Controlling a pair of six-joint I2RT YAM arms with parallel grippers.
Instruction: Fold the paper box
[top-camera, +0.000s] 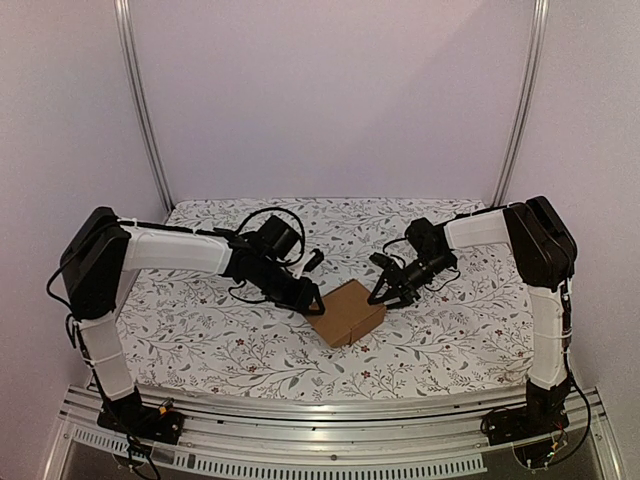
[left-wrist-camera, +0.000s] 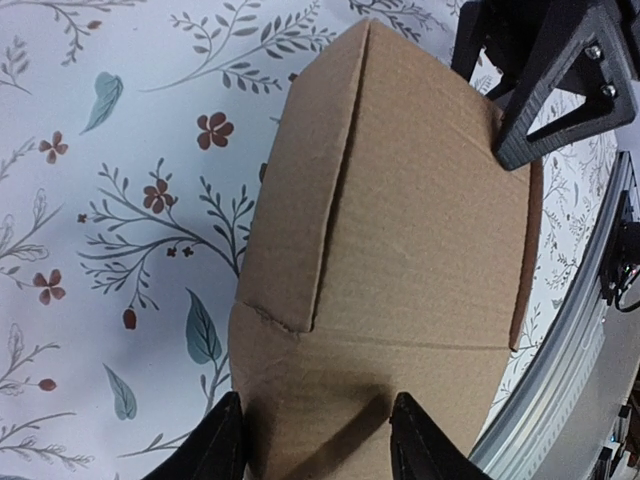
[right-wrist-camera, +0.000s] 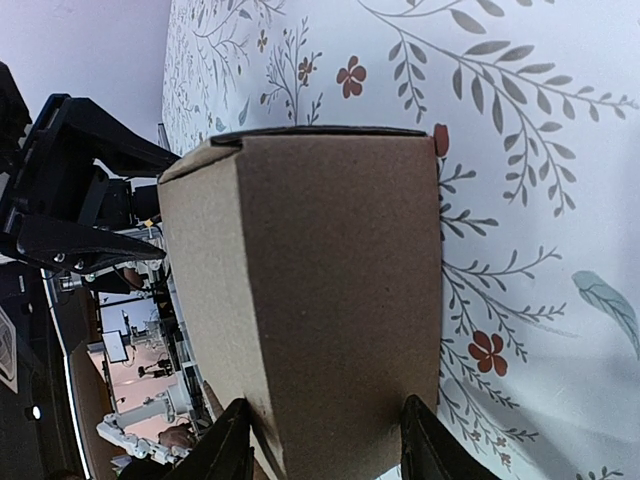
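Observation:
The paper box (top-camera: 345, 315) is a closed brown cardboard box standing on the flowered cloth between my two grippers. My left gripper (top-camera: 310, 297) is at its left side. In the left wrist view its jaws (left-wrist-camera: 320, 445) stand apart over a box (left-wrist-camera: 400, 220) face wider than their gap, one tip at the face's left edge and the other on the cardboard. A flap seam runs down that face. My right gripper (top-camera: 385, 293) is at the box's far right corner. In the right wrist view its fingers (right-wrist-camera: 325, 445) sit against both sides of the box (right-wrist-camera: 330, 270).
The flowered tablecloth (top-camera: 220, 340) covers the table. A metal rail (top-camera: 330, 415) runs along the near edge, with both arm bases on it. Metal uprights (top-camera: 145, 110) stand at the back corners. The left gripper (right-wrist-camera: 80, 190) shows beyond the box in the right wrist view.

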